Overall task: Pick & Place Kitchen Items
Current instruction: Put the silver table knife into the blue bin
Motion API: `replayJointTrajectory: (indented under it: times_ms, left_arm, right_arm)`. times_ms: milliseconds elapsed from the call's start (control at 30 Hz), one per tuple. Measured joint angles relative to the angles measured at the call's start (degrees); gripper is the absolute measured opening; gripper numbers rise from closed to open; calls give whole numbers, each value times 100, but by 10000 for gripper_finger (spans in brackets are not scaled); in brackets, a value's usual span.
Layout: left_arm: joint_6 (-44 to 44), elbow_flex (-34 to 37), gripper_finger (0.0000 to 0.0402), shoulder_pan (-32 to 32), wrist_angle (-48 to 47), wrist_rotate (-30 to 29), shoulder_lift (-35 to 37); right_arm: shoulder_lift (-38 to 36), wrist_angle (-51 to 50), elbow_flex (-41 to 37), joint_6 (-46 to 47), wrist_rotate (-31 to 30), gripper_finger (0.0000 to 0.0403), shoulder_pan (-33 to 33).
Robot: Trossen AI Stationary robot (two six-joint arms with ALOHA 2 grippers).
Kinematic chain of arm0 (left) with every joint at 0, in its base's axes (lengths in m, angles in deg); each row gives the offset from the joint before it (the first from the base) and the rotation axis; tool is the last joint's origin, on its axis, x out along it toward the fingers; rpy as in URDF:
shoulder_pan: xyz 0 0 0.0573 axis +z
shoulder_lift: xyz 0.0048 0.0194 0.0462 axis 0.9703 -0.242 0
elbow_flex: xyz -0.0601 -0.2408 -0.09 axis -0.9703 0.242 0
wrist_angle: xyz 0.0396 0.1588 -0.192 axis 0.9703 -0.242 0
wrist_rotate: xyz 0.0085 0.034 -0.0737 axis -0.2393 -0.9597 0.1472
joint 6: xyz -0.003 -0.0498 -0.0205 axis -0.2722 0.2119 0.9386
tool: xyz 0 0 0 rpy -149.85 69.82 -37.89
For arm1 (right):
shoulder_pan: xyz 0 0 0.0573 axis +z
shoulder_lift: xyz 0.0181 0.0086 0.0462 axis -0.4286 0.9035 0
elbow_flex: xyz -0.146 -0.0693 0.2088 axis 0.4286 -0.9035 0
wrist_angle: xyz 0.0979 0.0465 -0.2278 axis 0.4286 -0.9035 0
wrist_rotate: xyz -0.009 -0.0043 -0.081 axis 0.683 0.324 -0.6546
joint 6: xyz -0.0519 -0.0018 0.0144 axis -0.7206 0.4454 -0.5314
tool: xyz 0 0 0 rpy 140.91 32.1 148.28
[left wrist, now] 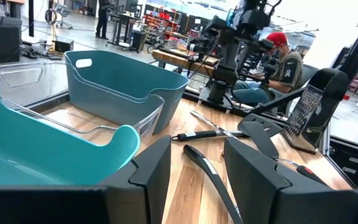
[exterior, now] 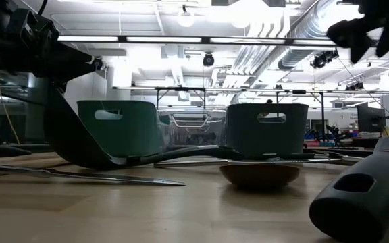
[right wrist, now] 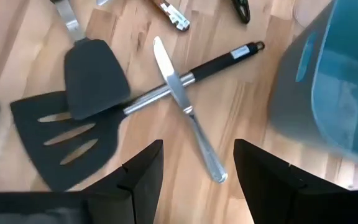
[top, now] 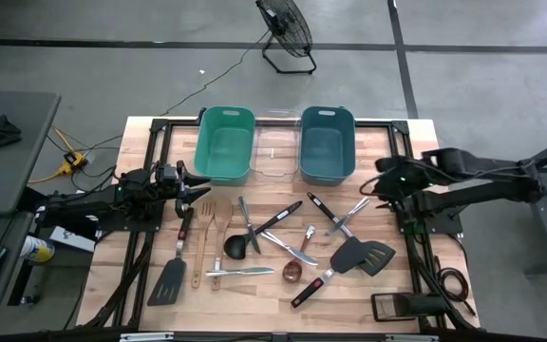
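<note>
A grey concrete floor holds a black fan; ceiling lights shine above workbenches.

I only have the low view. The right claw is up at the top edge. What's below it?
Observer: A silver knife crossing a black spatula at its shaft. The right claw is open and empty.
Operator: And the other arm?
Observer: The left claw is open and empty, by the green bin, at its front left corner.
Operator: Anything binned?
Observer: No. From above, the green bin, clear bin and blue bin all look empty.
</note>
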Motion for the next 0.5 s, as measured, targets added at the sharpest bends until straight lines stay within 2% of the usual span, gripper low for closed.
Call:
replayJointTrajectory:
  times_ms: [167, 267, 433, 500]
  left_arm:
    - [0, 0, 149, -1, 0, -2, 0]
    - [-1, 0, 149, -1, 0, -2, 0]
    - [0, 0, 149, -1, 0, 0, 0]
    - [-2, 0, 149, -1, 0, -2, 0]
  right_arm:
    - [442, 110, -9, -844, 123, 188, -522]
    - [568, 183, -134, -1115, 406, 188, -622]
    - [638, 526, -663, -1786, 1083, 188, -786]
    - [642, 764, -921, -1964, 1109, 188, -785]
